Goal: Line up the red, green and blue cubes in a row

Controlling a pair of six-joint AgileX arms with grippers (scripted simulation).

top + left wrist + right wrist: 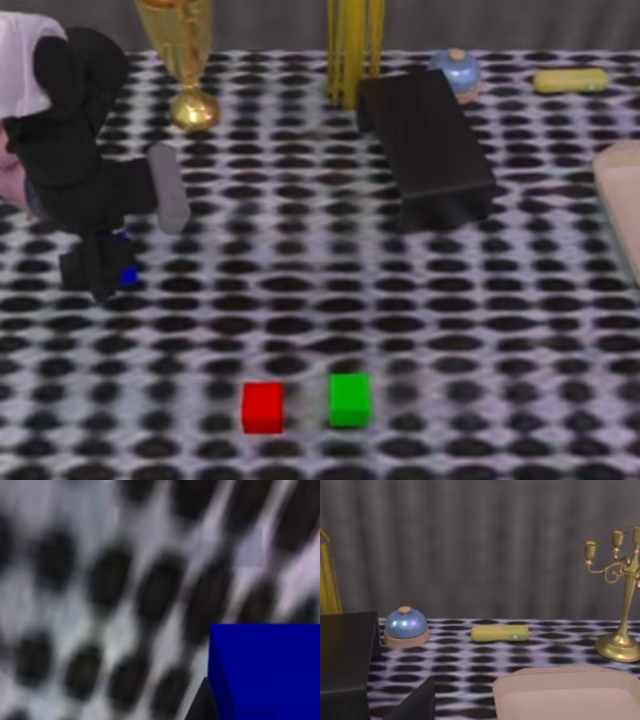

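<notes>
The red cube (pixel 262 407) and the green cube (pixel 349 399) sit side by side near the table's front edge, a small gap between them. The blue cube (pixel 128 275) is at the left of the table, mostly hidden under my left gripper (pixel 105 270), which is shut on it. In the left wrist view the blue cube (pixel 265 672) fills the corner, with one dark finger (pixel 201 706) pressed against its side. My right arm is out of the top view; its wrist camera looks across the back right of the table.
Along the back stand a golden goblet (pixel 185 60), a yellow frame (pixel 352 50), a black box (pixel 425 135), a blue bell (pixel 455 70) and a yellow oblong (pixel 570 80). A pink tray (pixel 625 195) lies at the right edge. A brass candelabra (pixel 622 580) stands beyond it.
</notes>
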